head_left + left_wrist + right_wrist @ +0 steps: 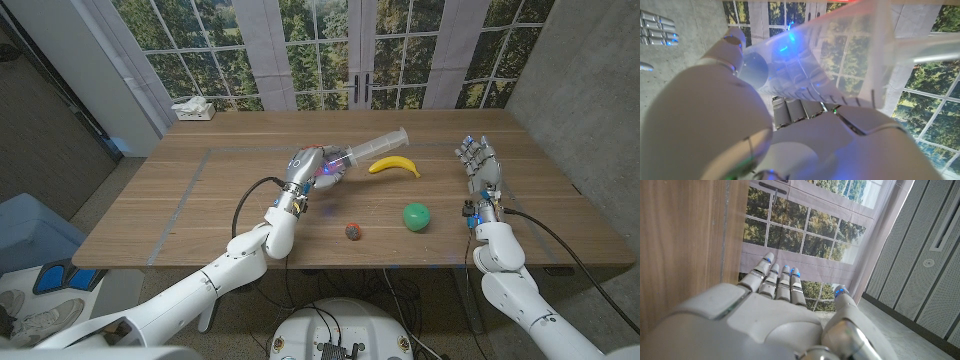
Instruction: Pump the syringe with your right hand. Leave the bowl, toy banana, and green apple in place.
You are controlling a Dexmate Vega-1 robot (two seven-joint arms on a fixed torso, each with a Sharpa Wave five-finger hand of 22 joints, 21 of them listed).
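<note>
Nearest in the head view, a small red-and-green ball (353,232) and the round green apple (416,216) sit on the wooden table (180,215), the yellow toy banana (394,166) beyond them, while the left hand (312,169) grips the clear plastic syringe (372,149) lifted above the middle; the red bowl is mostly hidden behind that hand. From the left wrist, fingers (795,111) wrap the barrel. From the right wrist, the right hand (775,315) stands empty, fingers extended, so pumping looks unstarted.
</note>
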